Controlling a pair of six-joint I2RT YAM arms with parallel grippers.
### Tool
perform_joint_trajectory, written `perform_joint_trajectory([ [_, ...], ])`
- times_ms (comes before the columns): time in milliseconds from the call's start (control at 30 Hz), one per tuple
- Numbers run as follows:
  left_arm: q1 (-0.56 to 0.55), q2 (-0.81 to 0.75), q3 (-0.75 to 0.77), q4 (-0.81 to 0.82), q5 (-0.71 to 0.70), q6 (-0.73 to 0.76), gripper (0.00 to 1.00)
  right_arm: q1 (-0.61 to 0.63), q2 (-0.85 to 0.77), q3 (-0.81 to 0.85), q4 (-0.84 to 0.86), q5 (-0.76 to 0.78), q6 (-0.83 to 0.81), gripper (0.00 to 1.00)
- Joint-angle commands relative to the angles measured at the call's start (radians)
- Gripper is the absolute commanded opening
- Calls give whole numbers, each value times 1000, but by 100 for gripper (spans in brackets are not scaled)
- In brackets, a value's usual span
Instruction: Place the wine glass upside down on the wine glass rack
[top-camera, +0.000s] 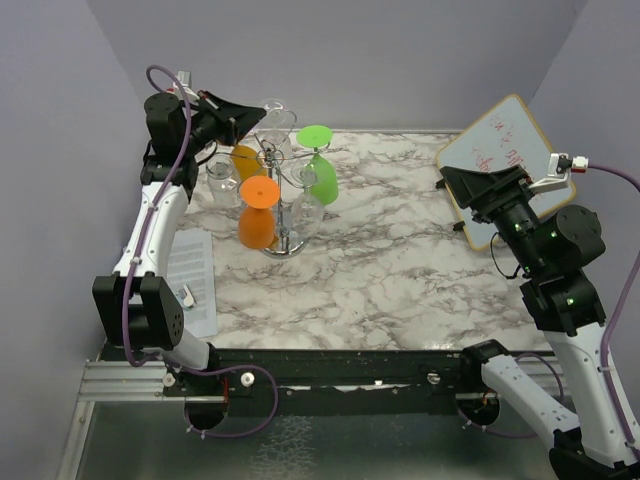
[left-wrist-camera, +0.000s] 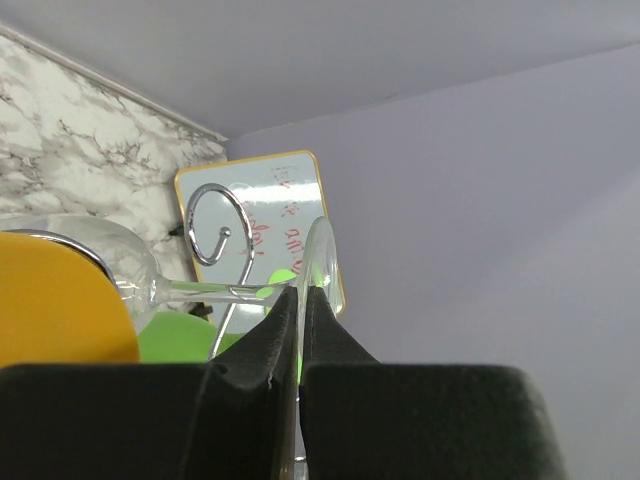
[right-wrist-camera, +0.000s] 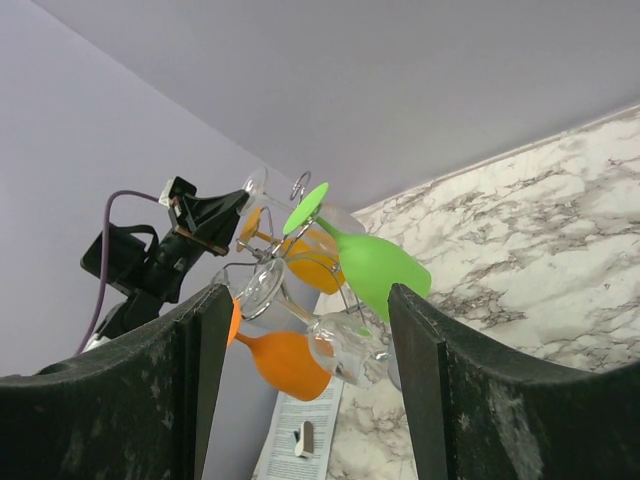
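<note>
The wine glass rack (top-camera: 283, 243) stands at the back left of the marble table, a silver wire tree with scroll-ended arms (left-wrist-camera: 190, 225). Two orange glasses (top-camera: 257, 222), a green one (top-camera: 322, 172) and two clear ones (top-camera: 306, 207) hang from it upside down. My left gripper (top-camera: 248, 122) is up at the rack's top and shut on the thin foot of a clear wine glass (left-wrist-camera: 321, 250). That glass's stem (left-wrist-camera: 200, 290) runs from the foot to the bowl beside a scroll arm. My right gripper (top-camera: 448, 186) hangs open at the right, well away from the rack, with nothing between its fingers (right-wrist-camera: 205, 360).
A whiteboard with red writing (top-camera: 505, 150) leans at the back right, just behind the right gripper. A printed sheet (top-camera: 190, 275) with a small object on it lies near the left edge. One clear glass (top-camera: 221, 181) hangs at the left of the rack. Purple walls close in on both sides.
</note>
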Motion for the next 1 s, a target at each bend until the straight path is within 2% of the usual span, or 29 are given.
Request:
perform_joint_trajectory([
  [0,-36,1,28,56,37,-7,0,2,-7,-12,-29,28,3,68],
  [600,-84,126,203,-15,-3,44,0,2,-7,-9,-35,47,-2,68],
  [967,-83,169,298,-152,-120,143,0,2,-13,-6,-42,61,-7,68],
])
